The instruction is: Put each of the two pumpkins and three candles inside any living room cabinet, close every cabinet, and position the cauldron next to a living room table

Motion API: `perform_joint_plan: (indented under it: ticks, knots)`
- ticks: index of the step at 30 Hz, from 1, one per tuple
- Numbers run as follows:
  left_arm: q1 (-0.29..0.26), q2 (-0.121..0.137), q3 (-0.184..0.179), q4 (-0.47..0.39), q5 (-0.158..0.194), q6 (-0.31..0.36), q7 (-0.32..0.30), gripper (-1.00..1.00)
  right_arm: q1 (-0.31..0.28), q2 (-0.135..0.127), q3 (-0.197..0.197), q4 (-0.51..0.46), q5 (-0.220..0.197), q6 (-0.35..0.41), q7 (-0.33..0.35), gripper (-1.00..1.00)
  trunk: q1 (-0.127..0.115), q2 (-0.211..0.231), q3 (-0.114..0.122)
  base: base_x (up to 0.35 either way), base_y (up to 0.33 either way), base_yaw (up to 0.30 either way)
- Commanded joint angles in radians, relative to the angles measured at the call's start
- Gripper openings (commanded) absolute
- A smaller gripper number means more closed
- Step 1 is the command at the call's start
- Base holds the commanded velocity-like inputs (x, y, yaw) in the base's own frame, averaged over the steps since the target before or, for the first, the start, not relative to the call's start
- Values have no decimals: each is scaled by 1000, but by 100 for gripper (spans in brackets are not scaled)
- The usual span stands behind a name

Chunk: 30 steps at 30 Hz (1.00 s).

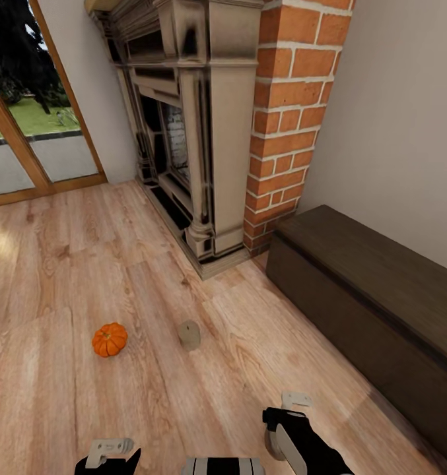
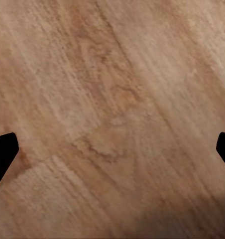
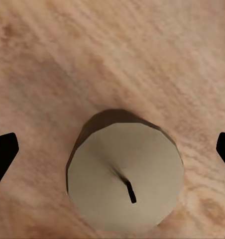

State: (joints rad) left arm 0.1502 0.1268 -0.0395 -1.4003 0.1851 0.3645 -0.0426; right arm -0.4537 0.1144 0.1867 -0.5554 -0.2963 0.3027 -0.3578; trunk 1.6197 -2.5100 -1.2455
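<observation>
Hovering over a candle (image 3: 125, 172), cabinet (image 1: 375, 290) shut on my right.

My right gripper (image 3: 112, 149) is spreading wide, 1 candle upright on the floor (image 1: 84, 264) between its tips; my left gripper (image 2: 112, 149) is gaping over bare planks. Ahead, 1 pumpkin (image 1: 109, 339) and another candle (image 1: 189, 334) are sitting near each other. Risk: descending off-centre, I am likely tipping the stub and sending it rolling.

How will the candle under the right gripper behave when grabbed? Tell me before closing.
The candle looks squat and stands upright on the floor, so it probably won't tip easily. Its rounded side suggests it could roll if knocked over. It looks solid, so likely stiff between the open right gripper.
</observation>
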Motion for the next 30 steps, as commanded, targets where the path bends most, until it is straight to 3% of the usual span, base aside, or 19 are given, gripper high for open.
perform_joint_plan:
  ticks: [1, 23, 30]
  knots:
    - [0, 1, 0, -1, 7, 5, 0, 100, 0, -1, 7, -2, -9, 4, -9, 100, 0, 0, -1, 131, -79, 0]
    - [7, 1, 0, -2, 7, 1, 0, 100, -1, 2, 7, 6, -7, 7, -7, 100, 0, 0, -1, 36, -28, 0]
    - [7, 1, 0, -1, 7, 1, 0, 100, -1, 3, 7, 23, -8, 6, -7, 100, 3, -2, -24, 0, 0, 0]
